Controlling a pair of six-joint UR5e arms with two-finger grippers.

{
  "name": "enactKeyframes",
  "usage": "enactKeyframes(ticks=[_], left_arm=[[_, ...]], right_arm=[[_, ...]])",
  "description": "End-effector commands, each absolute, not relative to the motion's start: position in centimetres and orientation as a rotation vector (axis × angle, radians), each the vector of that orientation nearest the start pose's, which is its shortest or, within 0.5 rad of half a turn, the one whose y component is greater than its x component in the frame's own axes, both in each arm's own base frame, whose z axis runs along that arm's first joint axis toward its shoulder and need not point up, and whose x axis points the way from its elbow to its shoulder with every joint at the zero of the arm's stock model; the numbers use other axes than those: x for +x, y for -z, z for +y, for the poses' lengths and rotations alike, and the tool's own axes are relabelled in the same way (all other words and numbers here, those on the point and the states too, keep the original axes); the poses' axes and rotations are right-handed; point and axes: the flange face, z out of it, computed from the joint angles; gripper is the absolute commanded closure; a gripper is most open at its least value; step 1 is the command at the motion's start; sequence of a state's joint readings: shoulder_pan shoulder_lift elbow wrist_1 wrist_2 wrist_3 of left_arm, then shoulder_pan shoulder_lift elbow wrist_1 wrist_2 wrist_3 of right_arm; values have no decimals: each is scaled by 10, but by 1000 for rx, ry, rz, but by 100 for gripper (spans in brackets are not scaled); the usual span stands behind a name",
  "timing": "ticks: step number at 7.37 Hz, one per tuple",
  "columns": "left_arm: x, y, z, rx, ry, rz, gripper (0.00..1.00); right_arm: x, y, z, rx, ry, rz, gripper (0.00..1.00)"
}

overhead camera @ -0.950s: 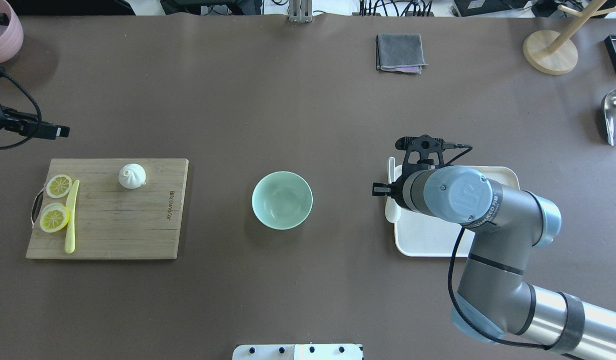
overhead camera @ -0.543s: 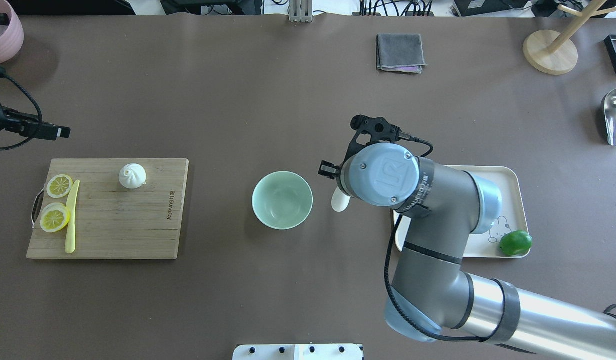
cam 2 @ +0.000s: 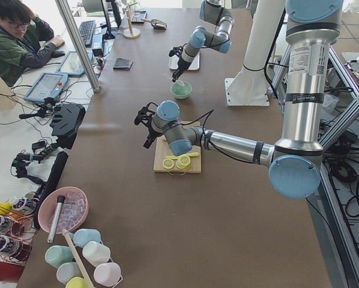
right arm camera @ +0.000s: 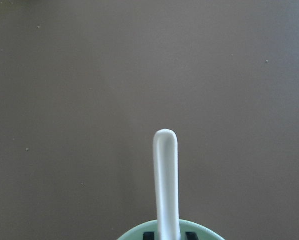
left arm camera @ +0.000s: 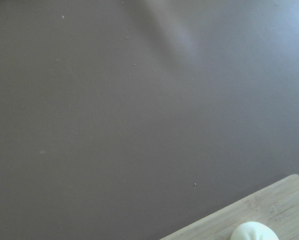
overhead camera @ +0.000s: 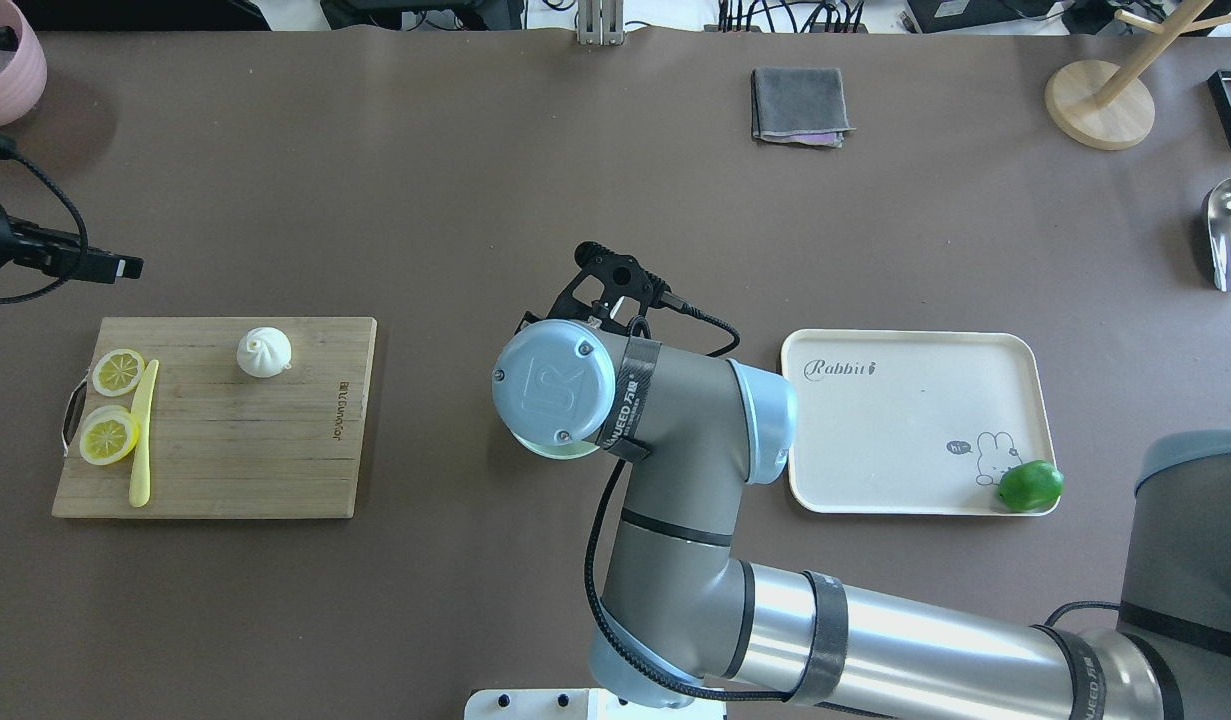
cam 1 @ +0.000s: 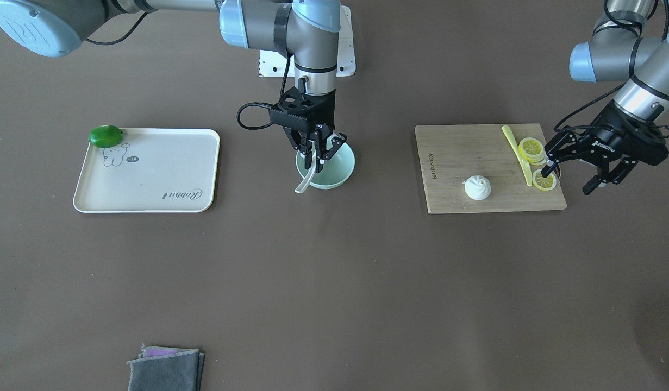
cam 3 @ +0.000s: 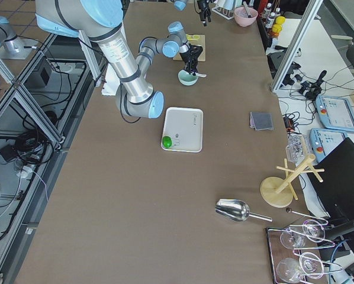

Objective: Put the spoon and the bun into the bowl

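My right gripper (cam 1: 316, 157) is shut on the white spoon (cam 1: 304, 183) and hangs over the mint-green bowl (cam 1: 341, 167). The spoon tilts down across the bowl's rim. In the right wrist view the spoon (right arm camera: 165, 175) sticks out past the bowl's rim (right arm camera: 134, 233). In the overhead view the right arm hides the bowl. The white pleated bun (overhead camera: 264, 352) sits on the wooden cutting board (overhead camera: 275, 450); it also shows in the left wrist view (left arm camera: 254, 232). My left gripper (cam 1: 572, 178) is open and empty, above the board's outer end by the lemon slices.
Two lemon slices (overhead camera: 109, 438) and a yellow-green utensil (overhead camera: 142, 432) lie at the board's left end. A white tray (overhead camera: 905, 420) with a green lime (overhead camera: 1030, 485) lies right of the bowl. A grey cloth (overhead camera: 800, 104), wooden stand (overhead camera: 1099, 105) and metal scoop (overhead camera: 1230, 232) are at the back.
My right arm has carried the spoon leftward from the tray to over the bowl, and now covers the bowl in the overhead view. The left arm has not moved.
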State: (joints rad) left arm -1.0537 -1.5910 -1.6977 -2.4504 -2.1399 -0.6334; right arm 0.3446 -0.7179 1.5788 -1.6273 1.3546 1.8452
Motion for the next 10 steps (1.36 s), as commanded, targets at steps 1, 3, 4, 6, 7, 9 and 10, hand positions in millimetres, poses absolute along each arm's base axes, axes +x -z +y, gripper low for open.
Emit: enactKeyframes(ticks=[1, 3, 4, 6, 7, 9, 10], left_arm=[[190, -488, -491, 552, -190, 976, 3], [190, -488, -492, 552, -191, 977, 3], [190, -488, -492, 552, -190, 976, 3], [191, -488, -491, 551, -193, 977, 3], [192, -489, -491, 548, -193, 977, 3], [199, -482, -490, 522, -153, 1001, 2], [222, -474, -485, 513, -120, 1005, 2]], right_arm=[[-639, -150, -362, 275, -682, -795, 100], [-649, -154, -343, 305, -675, -794, 100], [-650, -152, -341, 303, -673, -796, 70], [-645, -154, -346, 352, -677, -792, 0], [-637, -151, -356, 365, -679, -794, 0], [-598, -140, -386, 391, -633, -808, 0], [-558, -147, -409, 360, -581, -815, 0]])
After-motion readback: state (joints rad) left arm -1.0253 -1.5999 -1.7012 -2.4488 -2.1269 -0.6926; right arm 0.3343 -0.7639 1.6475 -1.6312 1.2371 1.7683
